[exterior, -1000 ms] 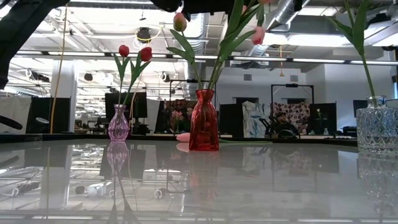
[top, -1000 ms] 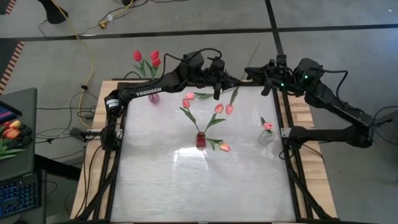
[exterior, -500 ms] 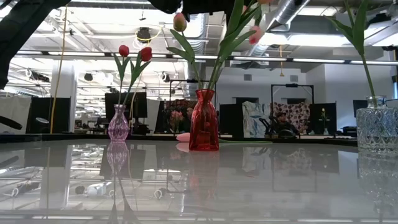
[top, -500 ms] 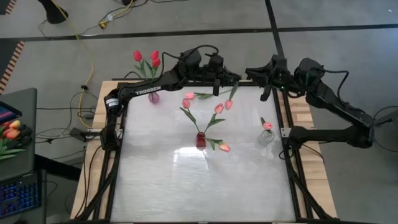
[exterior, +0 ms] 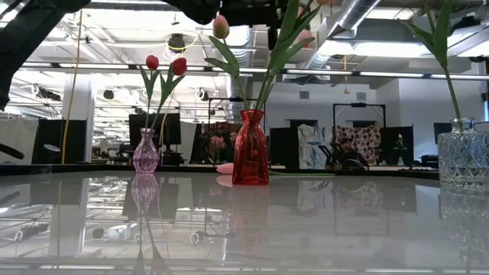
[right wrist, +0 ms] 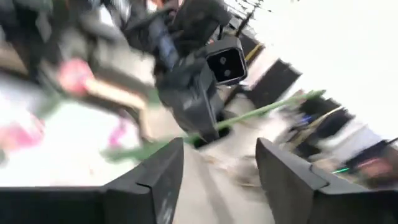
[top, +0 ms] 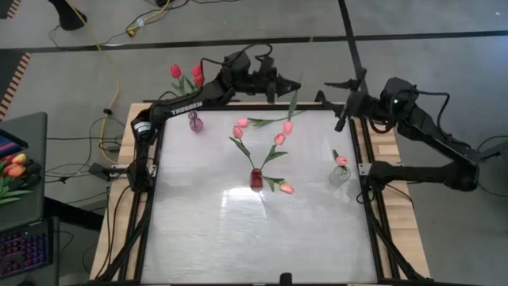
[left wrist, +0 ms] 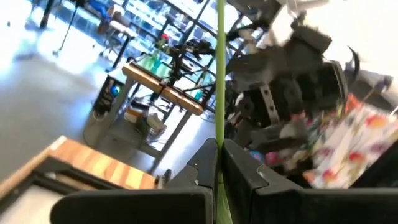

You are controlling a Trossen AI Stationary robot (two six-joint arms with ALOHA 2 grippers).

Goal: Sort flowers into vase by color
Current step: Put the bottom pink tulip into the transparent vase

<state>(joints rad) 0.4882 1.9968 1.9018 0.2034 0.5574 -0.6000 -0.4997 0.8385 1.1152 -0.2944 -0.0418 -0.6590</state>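
My left gripper (top: 287, 83) is high over the table's far edge, shut on a pink-headed flower (top: 287, 125). My right gripper (top: 348, 102) stands open at the far right, a little apart from that flower's stem (right wrist: 267, 109). A purple vase (top: 195, 123) at the far left holds red flowers (top: 197, 71). The red vase (top: 255, 179) at mid-table holds pink flowers (top: 241, 124), and another flower (top: 283, 188) lies on the table beside it. A clear vase (top: 339, 175) at the right holds one pink flower (top: 341, 160). My left gripper pinches the flower's thin green stem (left wrist: 219, 163) between its two fingers, which lie across it. The bare stem (left wrist: 219, 62) runs on straight past the fingertips. The head end (exterior: 306, 34) hangs below the gripper, clear of the table.
Wooden table edges (top: 387, 151) and black frame rails border the glossy white top. A bunch of orange tulips (top: 14, 168) lies on a side desk at the left. Cables lie on the floor beyond the far edge.
My right gripper has opened and let go of the flower's stem. My left gripper, still shut on the stem, has gone toward the far edge and a little left, carrying the flower with it.
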